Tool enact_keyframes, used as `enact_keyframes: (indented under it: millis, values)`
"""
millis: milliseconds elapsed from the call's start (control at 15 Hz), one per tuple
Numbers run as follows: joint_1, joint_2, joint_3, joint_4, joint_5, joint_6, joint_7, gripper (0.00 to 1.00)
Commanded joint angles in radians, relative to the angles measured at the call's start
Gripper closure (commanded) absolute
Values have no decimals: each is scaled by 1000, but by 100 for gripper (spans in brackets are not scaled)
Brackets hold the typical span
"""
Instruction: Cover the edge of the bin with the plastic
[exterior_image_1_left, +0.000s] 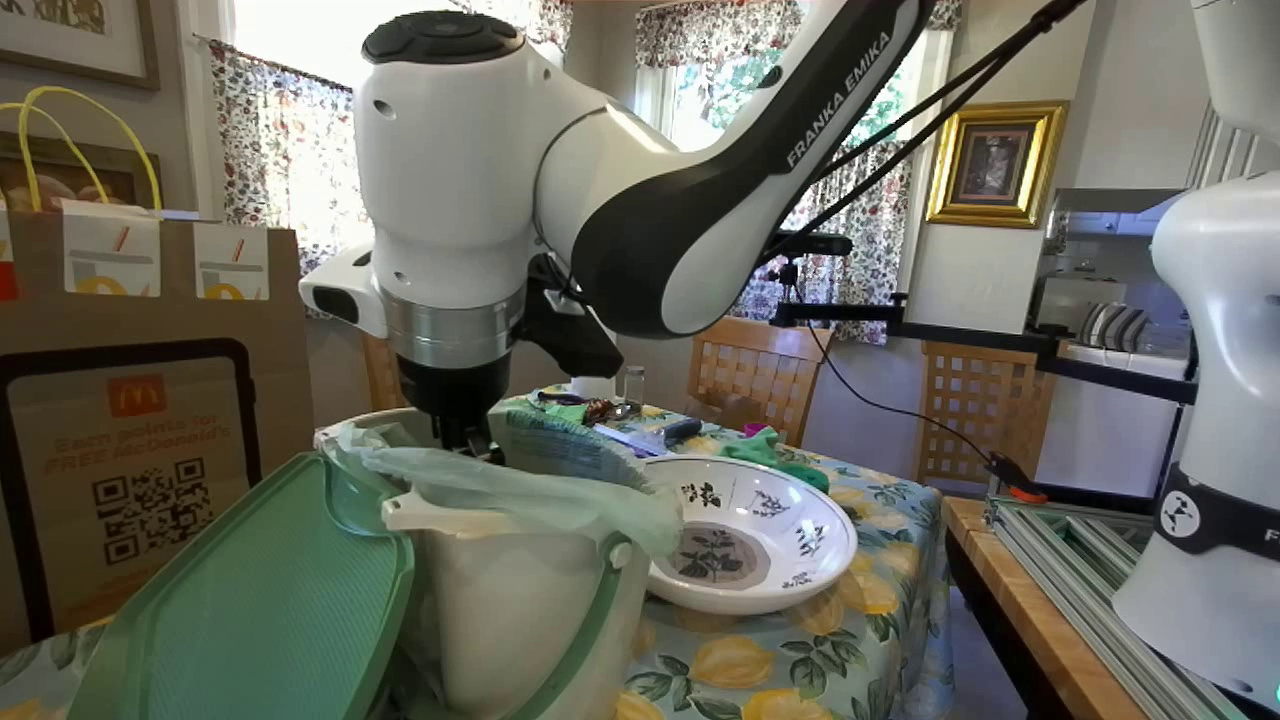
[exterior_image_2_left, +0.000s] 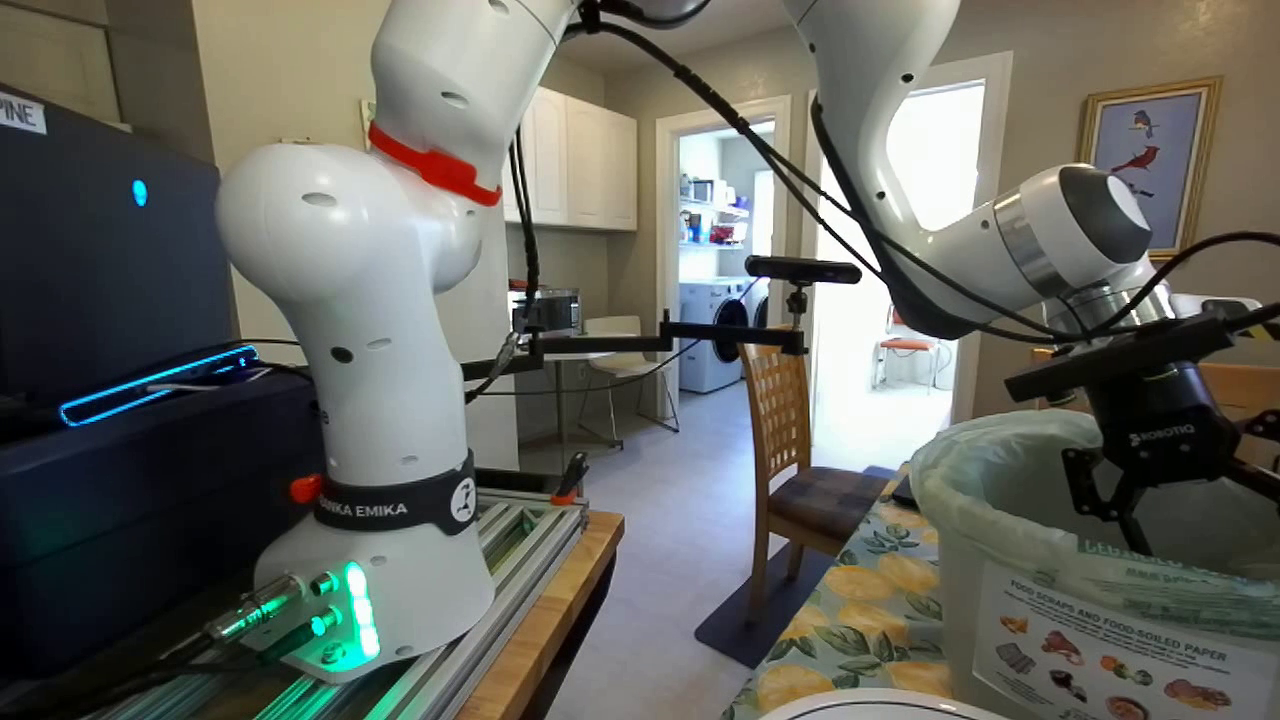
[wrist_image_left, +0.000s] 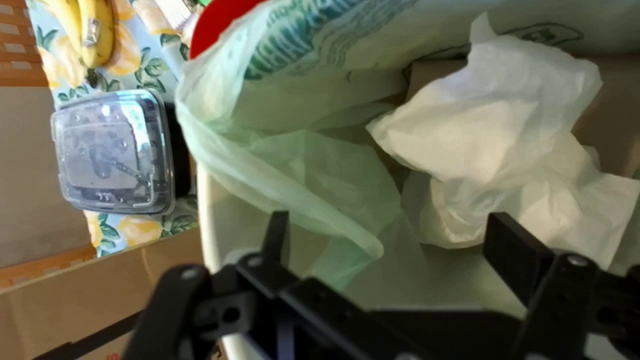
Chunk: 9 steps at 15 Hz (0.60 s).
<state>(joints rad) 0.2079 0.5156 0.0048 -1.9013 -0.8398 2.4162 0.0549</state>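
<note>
The claw (wrist_image_left: 392, 240) points down into the bin (exterior_image_1_left: 500, 610), which stands directly under it; I suppose this is because the loose part of the bag (wrist_image_left: 300, 195) must be caught from within. Around much of the edge visible in both exterior views, the bag is folded outward, and this probably prevents it from falling inside. In the wrist view, however, one fold hangs inward, toward the space between the fingers (wrist_image_left: 515, 260), and beside it, past the finger nearer to the wall, a stretch of rim (wrist_image_left: 206, 220) is bare. To cover this stretch appears to be the remaining work. Crumpled paper (wrist_image_left: 500, 130) lies in the bin, ahead of the opposite finger; it seems to be waste, and it may press a little on the bag. The lid (exterior_image_1_left: 260, 590) stands tilted beside the bin, lower than the claw, so the mouth is free for reaching; whether it leans on the bin, I cannot tell. The bowl (exterior_image_1_left: 740, 598) is outside the bin, on the opposite side of the claw from the lid. As for the claw itself, its fingers are spread wide and nothing is held. The end of the fold shows in their gap, but perhaps deeper than the fingertips, and I cannot tell if either finger touches it. Going a little lower before gripping may be necessary, with some risk of pinching the paper also.
</note>
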Motion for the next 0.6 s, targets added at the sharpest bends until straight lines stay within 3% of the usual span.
enact_keyframes:
  millis: [0, 267, 533]
  values:
    - [-1, 1, 6, -5, -20, 13, 6, 16]
    - [-2, 2, 8, 1, -20, 27, 0, 51]
    - [-2, 3, 7, 9, -22, 41, 1, 80]
